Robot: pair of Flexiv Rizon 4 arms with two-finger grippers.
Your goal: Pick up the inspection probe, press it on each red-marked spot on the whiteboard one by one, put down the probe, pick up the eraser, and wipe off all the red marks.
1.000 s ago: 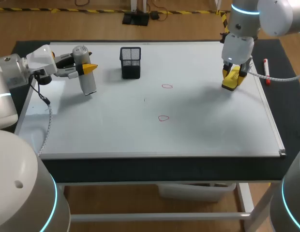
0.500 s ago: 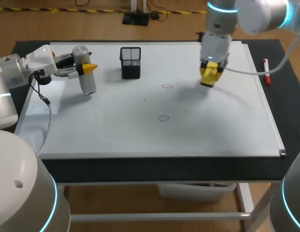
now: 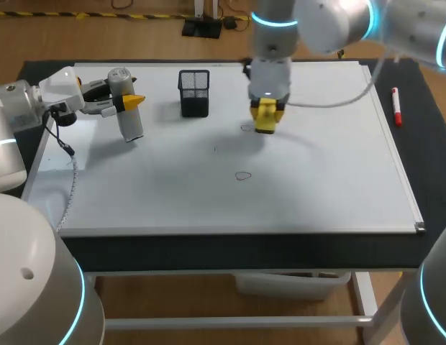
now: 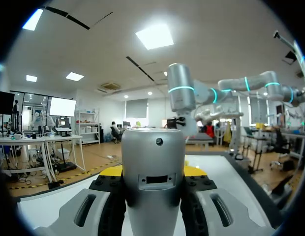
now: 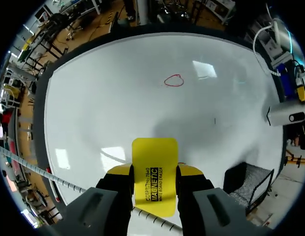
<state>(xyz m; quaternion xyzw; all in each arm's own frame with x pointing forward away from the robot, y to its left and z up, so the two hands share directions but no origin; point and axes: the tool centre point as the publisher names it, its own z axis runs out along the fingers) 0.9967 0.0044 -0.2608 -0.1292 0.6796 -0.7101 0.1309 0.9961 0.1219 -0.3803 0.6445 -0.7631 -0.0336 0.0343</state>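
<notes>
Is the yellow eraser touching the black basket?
Apart. The head view shows bare whiteboard between the yellow eraser and the black basket.

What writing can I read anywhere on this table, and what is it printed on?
"MAGNETIC": on the yellow eraser in the right gripper.
"WHITE BOARD ERASER": right beside it, on the same eraser.
A smaller line next to these is too blurred to read.
Nothing else is legible.
</notes>
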